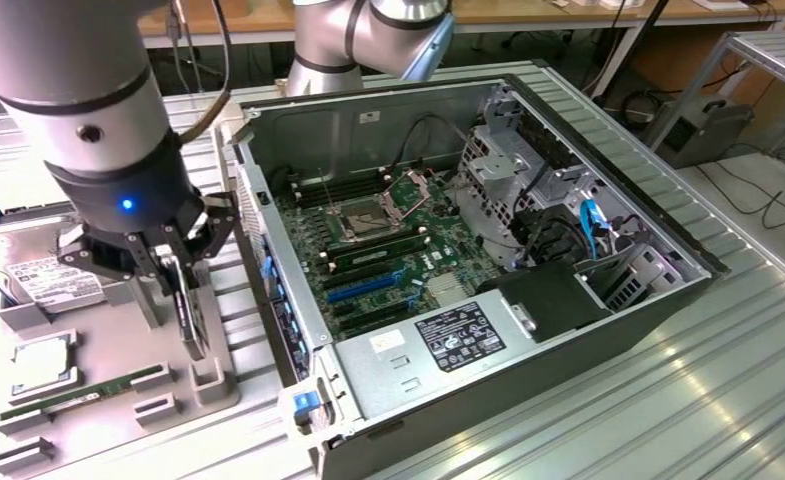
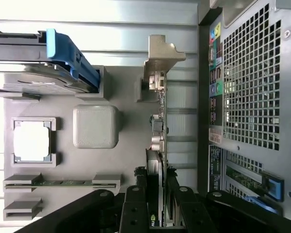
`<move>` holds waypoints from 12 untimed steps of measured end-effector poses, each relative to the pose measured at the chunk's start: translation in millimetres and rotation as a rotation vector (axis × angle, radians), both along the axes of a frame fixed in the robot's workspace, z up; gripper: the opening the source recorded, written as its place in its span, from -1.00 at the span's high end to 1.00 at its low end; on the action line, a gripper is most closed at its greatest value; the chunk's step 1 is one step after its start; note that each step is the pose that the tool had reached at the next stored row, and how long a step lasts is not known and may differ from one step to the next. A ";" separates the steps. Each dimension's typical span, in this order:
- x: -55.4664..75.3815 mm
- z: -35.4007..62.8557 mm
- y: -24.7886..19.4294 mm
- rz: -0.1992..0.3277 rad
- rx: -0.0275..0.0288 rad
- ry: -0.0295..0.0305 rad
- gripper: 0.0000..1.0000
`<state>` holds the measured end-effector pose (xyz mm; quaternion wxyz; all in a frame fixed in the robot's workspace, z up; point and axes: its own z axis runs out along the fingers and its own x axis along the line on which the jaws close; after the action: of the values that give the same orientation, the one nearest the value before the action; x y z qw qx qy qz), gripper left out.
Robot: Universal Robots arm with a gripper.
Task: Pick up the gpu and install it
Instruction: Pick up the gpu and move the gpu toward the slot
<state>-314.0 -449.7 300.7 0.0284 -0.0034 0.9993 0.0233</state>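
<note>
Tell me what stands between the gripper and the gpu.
Nothing visible does. The gripper straddles the gpu, which it holds above the gray tray beside the computer case.

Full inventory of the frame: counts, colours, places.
gpu: 1, dark, silver bracket, held in the gripper above the tray
hard drive: 1, silver, white label, tray
CPU: 1, silver, tray pocket
memory stick: 1, green, tray slot
tray: 1, grey, beside the case
PC case: 1, grey, open, centre
motherboard: 1, green, inside case
power supply: 1, grey, black label, inside case
arm: 1, silver and black, above tray
gripper: 1, black, astride the gpu
</note>
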 end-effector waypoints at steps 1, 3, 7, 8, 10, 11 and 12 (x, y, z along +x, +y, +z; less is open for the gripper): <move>0.2 5.1 0.0 0.000 0.0000 0.0004 0.47; 0.5 14.3 -0.2 0.000 0.0000 0.0013 0.47; 2.3 40.3 -2.0 0.000 0.0000 0.0032 0.47; 2.9 45.0 -2.5 0.000 0.0000 0.0035 0.47; 4.5 53.9 -3.6 0.000 0.0000 0.0045 0.47; 5.4 58.4 -4.1 0.000 0.0000 0.0051 0.47; 6.7 63.8 -4.9 0.000 -0.0001 0.0062 0.47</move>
<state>-307.3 -454.6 364.4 0.0253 -0.0034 0.9994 0.0233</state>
